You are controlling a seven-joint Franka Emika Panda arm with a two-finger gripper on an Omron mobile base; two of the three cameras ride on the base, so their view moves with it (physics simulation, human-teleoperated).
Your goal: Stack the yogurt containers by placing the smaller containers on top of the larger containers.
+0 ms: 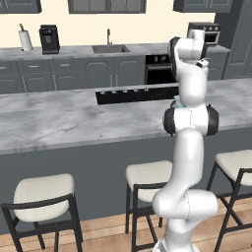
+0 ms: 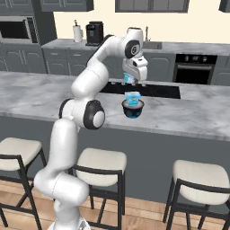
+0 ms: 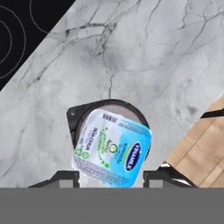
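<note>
Holding the small yogurt cup [image 2: 129, 79], the pincer [image 2: 132, 82] hangs above the marble counter [image 2: 40, 96] with its fingers pointing down. In the right base view the bright blue cup sits between the two fingers, so the pincer is closed on it, with the fingers standing partly apart by the width of the cup.

Directly under the pincer, and near to it, stands the larger yogurt tub [image 2: 133, 97], pale blue with a whitish top. A small gap shows between the held cup and the top of this tub; they do not touch. The tub sits in or on a dark round object [image 2: 133, 109] that rests on the counter, close to the edge nearest the robot. I cannot tell what this dark object is.

In the hand view, between the two finger tips [image 3: 65, 178], there is a printed blue-and-white lid [image 3: 113, 148], turned a little askew. It covers most of the dark round object [image 3: 83, 116] behind it. This lid belongs to the held cup.

Beyond the pincer, on the far side of the counter, lies the black cooktop [image 2: 157, 91]; its corner with ring marks appears also in the hand view [image 3: 17, 35]. Below and nearer to the robot than the pincer, stools with pale seats [image 2: 101, 161] stand at the counter on a wooden floor [image 3: 199, 148].
</note>
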